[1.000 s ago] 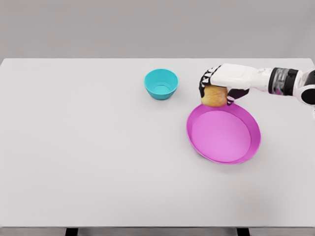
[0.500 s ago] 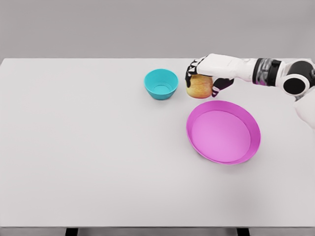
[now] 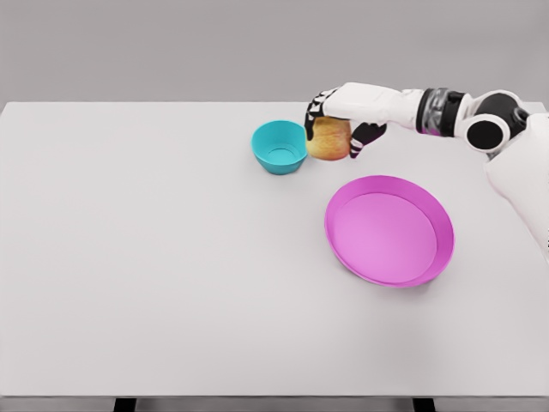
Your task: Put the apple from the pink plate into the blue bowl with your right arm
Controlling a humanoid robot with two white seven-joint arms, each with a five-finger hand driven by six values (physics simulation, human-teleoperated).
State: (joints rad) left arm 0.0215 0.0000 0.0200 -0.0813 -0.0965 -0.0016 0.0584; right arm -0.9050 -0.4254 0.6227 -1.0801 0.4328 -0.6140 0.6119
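You are holding the apple (image 3: 329, 139) clamped in your right hand (image 3: 336, 120), fingers wrapping it from above so it hangs clear of the table, just beside the blue bowl (image 3: 280, 147) and away from the pink plate (image 3: 389, 230).

A white table (image 3: 171, 283) spreads beneath the hand and out to every side of it, its surface plain and matte. Behind the hand, past the table's far edge, stands a flat grey wall (image 3: 171, 47). Two dark table legs (image 3: 125, 404) show at the near edge, well below the hand.
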